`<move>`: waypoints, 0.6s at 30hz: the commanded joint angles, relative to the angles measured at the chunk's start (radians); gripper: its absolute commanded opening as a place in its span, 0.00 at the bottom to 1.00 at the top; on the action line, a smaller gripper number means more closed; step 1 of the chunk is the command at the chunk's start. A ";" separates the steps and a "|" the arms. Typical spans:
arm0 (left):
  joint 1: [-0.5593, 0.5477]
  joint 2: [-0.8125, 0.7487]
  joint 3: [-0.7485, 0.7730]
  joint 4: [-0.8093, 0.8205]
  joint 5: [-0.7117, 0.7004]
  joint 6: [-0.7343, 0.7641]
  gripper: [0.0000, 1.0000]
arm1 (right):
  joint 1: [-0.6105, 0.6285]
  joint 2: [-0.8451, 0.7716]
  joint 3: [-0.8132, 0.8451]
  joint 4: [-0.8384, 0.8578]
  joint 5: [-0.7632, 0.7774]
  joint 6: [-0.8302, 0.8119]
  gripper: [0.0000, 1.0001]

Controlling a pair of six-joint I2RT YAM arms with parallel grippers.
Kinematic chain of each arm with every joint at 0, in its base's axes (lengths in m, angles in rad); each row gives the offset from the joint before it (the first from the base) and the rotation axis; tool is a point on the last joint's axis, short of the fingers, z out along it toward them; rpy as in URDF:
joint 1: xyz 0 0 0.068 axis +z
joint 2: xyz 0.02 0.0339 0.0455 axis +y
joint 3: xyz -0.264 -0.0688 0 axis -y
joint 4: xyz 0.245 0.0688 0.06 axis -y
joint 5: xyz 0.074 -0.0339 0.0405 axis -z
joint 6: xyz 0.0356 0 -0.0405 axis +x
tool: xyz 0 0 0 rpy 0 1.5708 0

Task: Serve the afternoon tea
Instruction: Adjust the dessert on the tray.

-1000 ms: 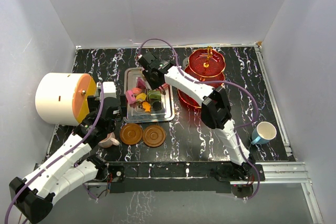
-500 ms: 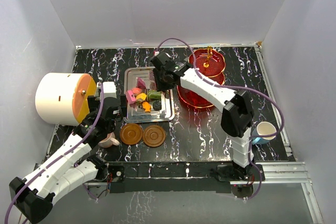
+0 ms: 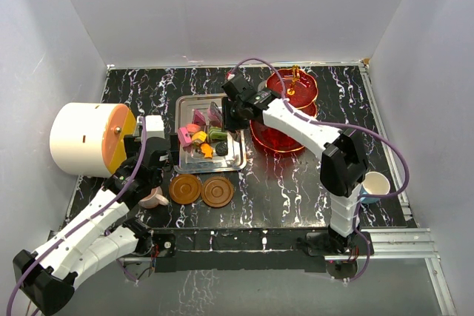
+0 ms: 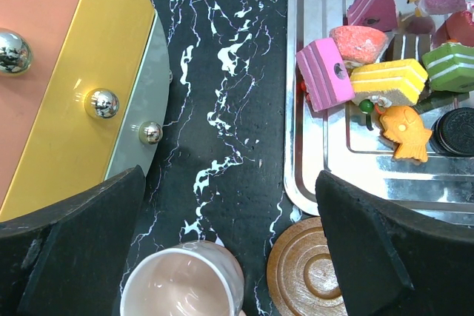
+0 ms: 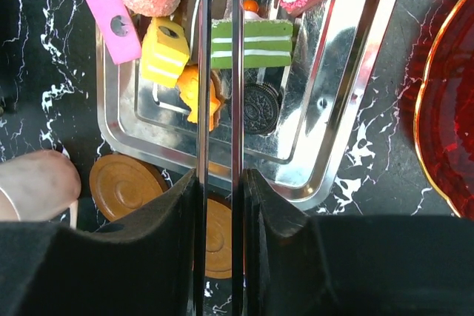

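Between the left tool's (image 4: 231, 183) matt black fingers (image 4: 74, 249) the table (image 4: 222, 109) is marble-patterned and faintly grainy. Right of the tool, the tray (image 4: 326, 175) is mirror-polished steel and the saucer (image 4: 304, 279) looks like ringed wood. The cup (image 4: 181, 286) under it is glossy. Left, the drum's (image 4: 81, 109) face is satin with chrome studs.

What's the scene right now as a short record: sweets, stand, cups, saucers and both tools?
sweets: on the steel tray
stand: upright, right of the tray
pink cup: left of the saucers, below the left tool
blue cup: far right, away from the saucers
saucers: two, side by side, nearer than the tray, bare
left tool: open
right tool: above the tray's right side; open or shut unclear
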 commanded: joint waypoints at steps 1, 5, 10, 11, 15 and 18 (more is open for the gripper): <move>0.006 -0.009 0.006 0.009 -0.003 0.006 0.99 | -0.024 0.041 0.032 0.053 -0.006 -0.002 0.26; 0.006 -0.009 0.006 0.007 -0.002 0.005 0.99 | -0.037 0.101 0.105 0.015 0.011 -0.041 0.27; 0.006 -0.008 0.006 0.011 0.001 0.007 0.99 | -0.039 0.172 0.220 -0.032 0.009 -0.080 0.31; 0.006 -0.008 0.007 0.010 0.002 0.006 0.99 | -0.039 0.184 0.239 -0.044 0.007 -0.085 0.31; 0.006 -0.010 0.005 0.012 -0.002 0.006 0.99 | -0.040 0.229 0.320 -0.106 0.041 -0.116 0.32; 0.006 -0.006 0.005 0.013 0.002 0.008 0.99 | -0.038 0.257 0.411 -0.166 0.097 -0.142 0.33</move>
